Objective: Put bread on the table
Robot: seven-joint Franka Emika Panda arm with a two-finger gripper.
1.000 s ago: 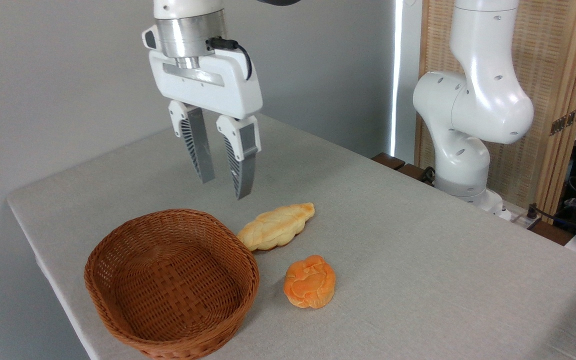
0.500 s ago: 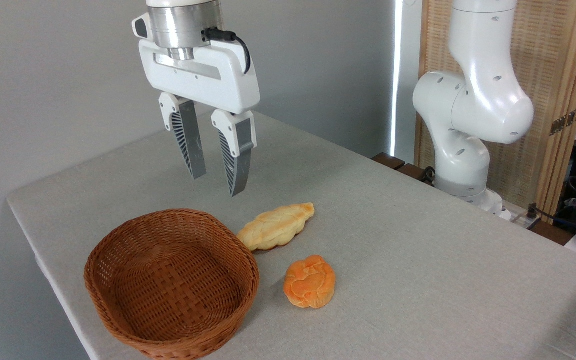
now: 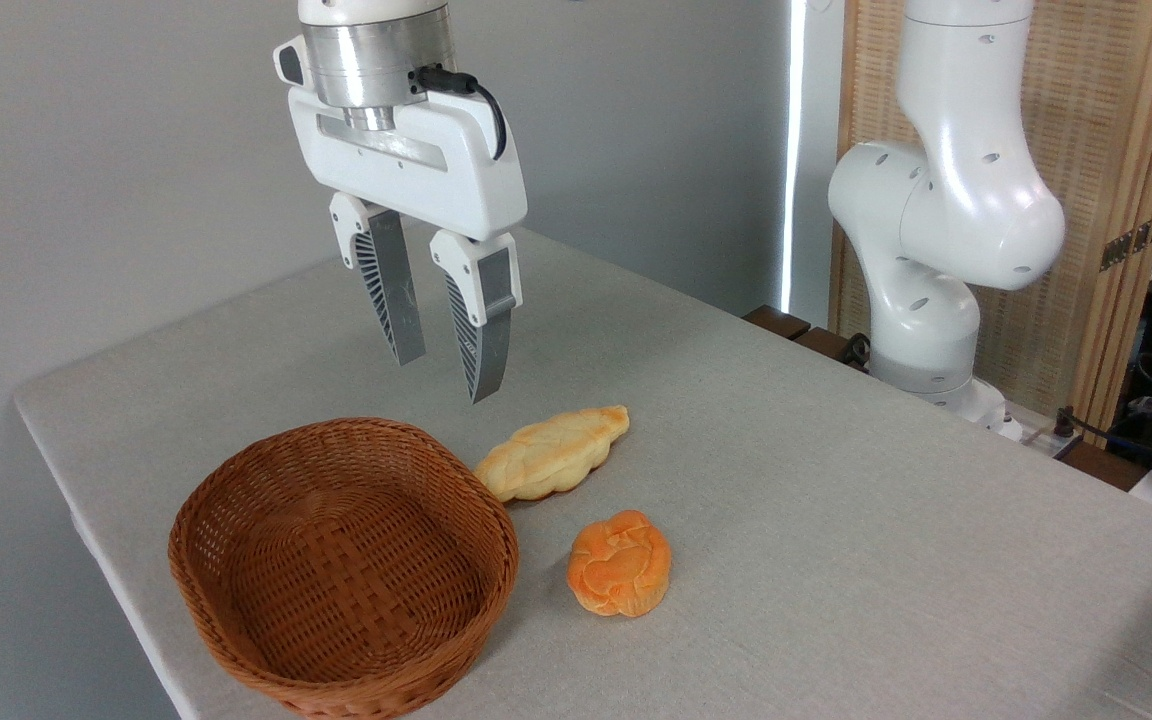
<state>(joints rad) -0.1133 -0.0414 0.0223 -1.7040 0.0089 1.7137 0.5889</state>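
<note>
The bread, a small round orange-golden knotted bun, lies on the table just right of the basket. My gripper hangs in the air above the table behind the basket, well up and to the left of the bun. Its two grey fingers point down with a gap between them and nothing held, so it is open.
A brown wicker basket with nothing in it stands near the table's front left edge. A longer pale-yellow braided loaf lies beside the basket's far rim. The arm's white base rises at the right, before a wooden screen.
The gripper rose and drifted left half a second ago, then came back right and slightly down. Bun, loaf and basket have not moved.
</note>
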